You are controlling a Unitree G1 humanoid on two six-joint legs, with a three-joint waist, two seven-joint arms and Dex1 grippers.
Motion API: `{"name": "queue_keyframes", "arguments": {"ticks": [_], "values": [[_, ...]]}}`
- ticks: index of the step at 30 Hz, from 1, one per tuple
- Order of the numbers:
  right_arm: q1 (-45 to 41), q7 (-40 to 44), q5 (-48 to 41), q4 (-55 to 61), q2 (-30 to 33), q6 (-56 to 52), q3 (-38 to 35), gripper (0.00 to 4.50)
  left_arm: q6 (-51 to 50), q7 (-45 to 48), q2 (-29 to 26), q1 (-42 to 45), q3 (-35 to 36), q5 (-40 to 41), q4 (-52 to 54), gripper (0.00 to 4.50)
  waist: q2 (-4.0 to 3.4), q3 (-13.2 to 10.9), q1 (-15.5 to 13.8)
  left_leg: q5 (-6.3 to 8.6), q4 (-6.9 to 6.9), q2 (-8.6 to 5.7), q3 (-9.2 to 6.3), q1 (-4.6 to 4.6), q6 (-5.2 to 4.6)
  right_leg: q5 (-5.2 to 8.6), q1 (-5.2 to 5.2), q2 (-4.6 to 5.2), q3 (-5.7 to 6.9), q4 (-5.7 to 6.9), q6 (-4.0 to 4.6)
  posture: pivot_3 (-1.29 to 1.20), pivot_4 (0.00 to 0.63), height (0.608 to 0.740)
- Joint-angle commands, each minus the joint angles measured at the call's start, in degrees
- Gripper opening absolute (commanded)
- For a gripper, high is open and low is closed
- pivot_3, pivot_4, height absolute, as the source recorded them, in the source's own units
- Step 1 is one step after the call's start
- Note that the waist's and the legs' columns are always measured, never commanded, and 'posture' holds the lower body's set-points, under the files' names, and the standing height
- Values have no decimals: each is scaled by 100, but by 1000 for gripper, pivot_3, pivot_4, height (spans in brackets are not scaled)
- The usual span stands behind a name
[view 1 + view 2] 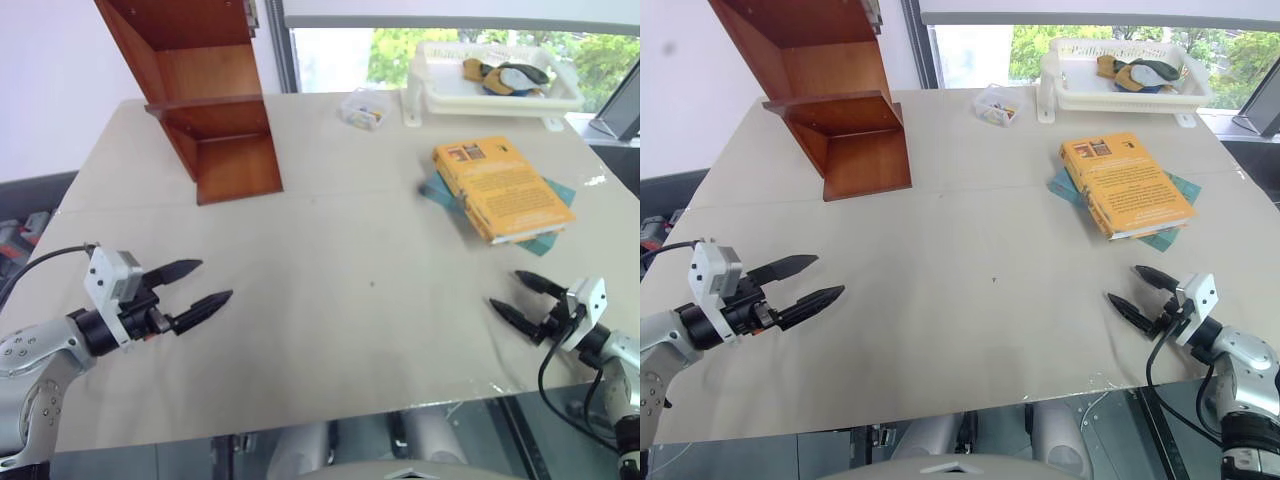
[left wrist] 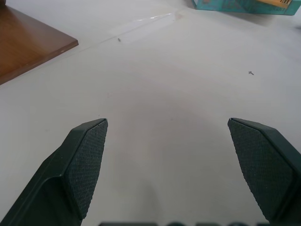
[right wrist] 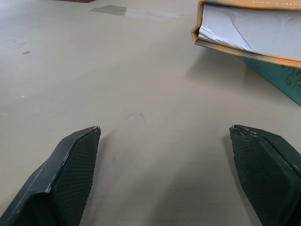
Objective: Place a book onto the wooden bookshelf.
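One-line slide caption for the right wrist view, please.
Open right gripper hovers over the table, facing the orange book lying on a teal book.

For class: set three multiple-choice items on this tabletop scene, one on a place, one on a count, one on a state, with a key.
1. The orange-yellow book lies
A. on a teal-green book
B. on a shelf of the bookshelf
C. in the white tray

2. How many books are on the table?
A. one
B. two
C. four

3. The right gripper is
A. shut on the book
B. shut and empty
C. open and empty

Key:
1 A: the teal-green book shows beneath its edges.
2 B: only these two lie on the table.
3 C: its fingers stand apart over bare table, short of the book.
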State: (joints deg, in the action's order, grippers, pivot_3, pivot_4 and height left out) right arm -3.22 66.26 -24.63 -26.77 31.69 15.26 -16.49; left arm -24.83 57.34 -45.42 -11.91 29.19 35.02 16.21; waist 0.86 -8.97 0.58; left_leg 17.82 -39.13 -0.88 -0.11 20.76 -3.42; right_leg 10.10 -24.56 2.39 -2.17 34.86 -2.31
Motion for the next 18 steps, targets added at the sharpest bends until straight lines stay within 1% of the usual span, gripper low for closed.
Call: {"name": "queue_keyframes", "arguments": {"ticks": [1, 6, 13, 18], "values": [[110, -314, -8, -30, 2, -128, -145, 4500, 104, 41, -77, 66, 86, 5, -8, 4417, 0, 0, -1, 1, 1, 0, 0, 1, 1, 0, 0, 1, 0, -1, 0, 0, 150, 740], [59, -874, -37, -128, -41, -243, -307, 4500, 107, 82, -111, 163, 54, 13, -60, 4417, 0, 0, 2, 8, 1, -3, -1, 1, 14, 0, 0, 6, 0, 0, 0, 0, 150, 740], [64, -1323, -125, -458, -18, -262, -613, 4500, 77, 258, -223, 472, 2, 115, -84, 4417, 0, 1, -3, 6, 1, -5, -2, 3, 11, 0, 0, 7, 3, -2, 0, 0, 150, 740], [-176, -1583, -79, -653, -48, -374, -629, 4500, -72, 523, -389, 810, -41, 365, -16, 4417, 4, 3, 14, 6, 1, -6, -2, 3, 11, 0, 0, 7, 4, -2, 0, 0, 150, 740]]}}
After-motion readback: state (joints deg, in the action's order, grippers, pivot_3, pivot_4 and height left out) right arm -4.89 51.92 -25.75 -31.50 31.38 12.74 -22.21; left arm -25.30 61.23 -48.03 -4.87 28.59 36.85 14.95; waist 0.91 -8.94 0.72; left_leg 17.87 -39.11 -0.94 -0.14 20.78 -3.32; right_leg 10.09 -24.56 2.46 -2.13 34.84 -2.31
